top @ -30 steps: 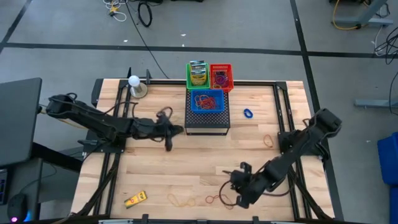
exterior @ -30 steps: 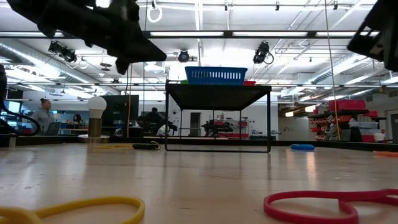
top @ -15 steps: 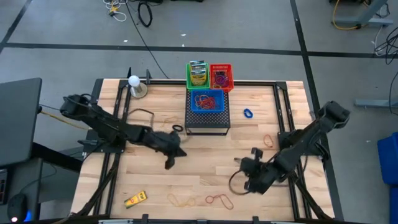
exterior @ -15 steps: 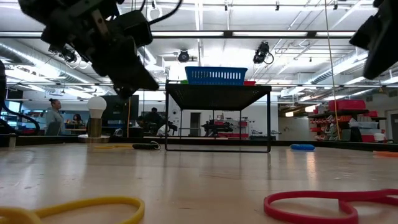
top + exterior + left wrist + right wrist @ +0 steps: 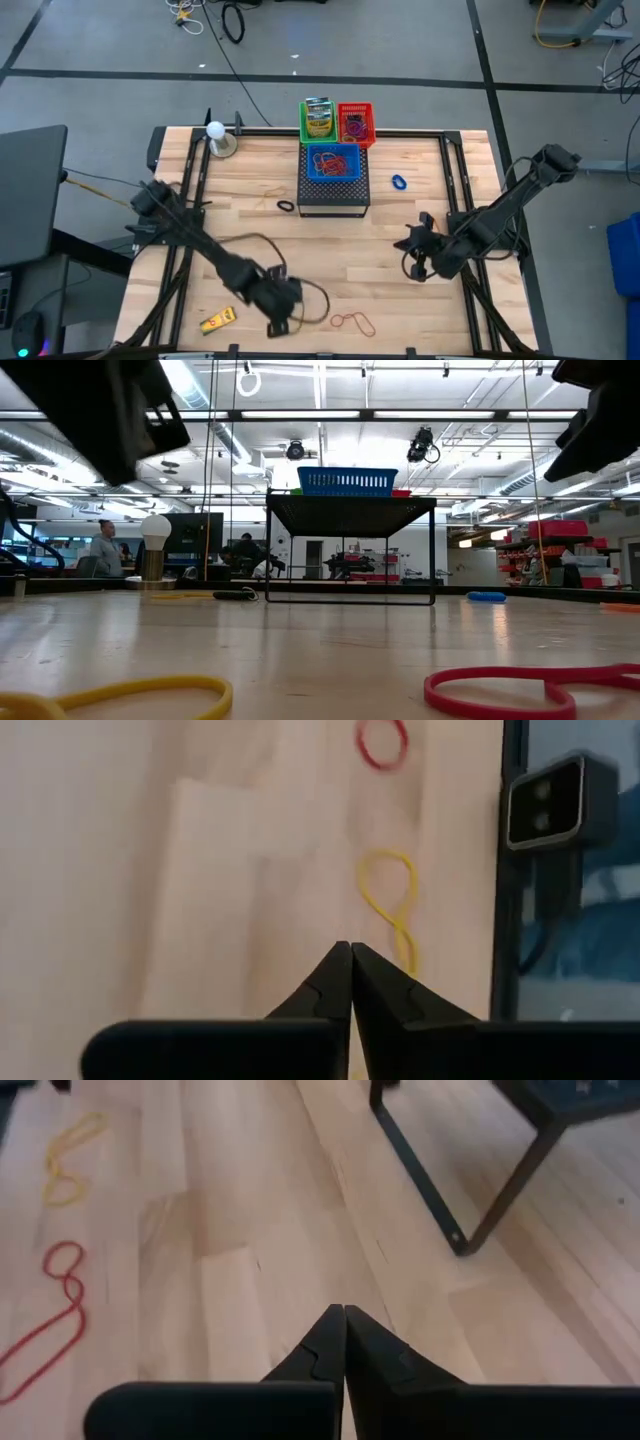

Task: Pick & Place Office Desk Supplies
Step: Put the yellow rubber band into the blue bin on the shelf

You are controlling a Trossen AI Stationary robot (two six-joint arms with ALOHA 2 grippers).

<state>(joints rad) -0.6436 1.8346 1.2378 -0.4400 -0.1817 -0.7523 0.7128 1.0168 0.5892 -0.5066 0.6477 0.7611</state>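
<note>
My left claw (image 5: 351, 952), closed and empty above the yellow rubber band (image 5: 388, 905), risks sliding over it; right claw (image 5: 344, 1315) closed too.

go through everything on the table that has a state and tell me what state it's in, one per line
left gripper: shut, empty, above the yellow rubber band.
right gripper: shut, empty, over bare wood.
red rubber band: flat on the table, loose.
blue basket: upright on the black mesh box, holding bands.
</note>
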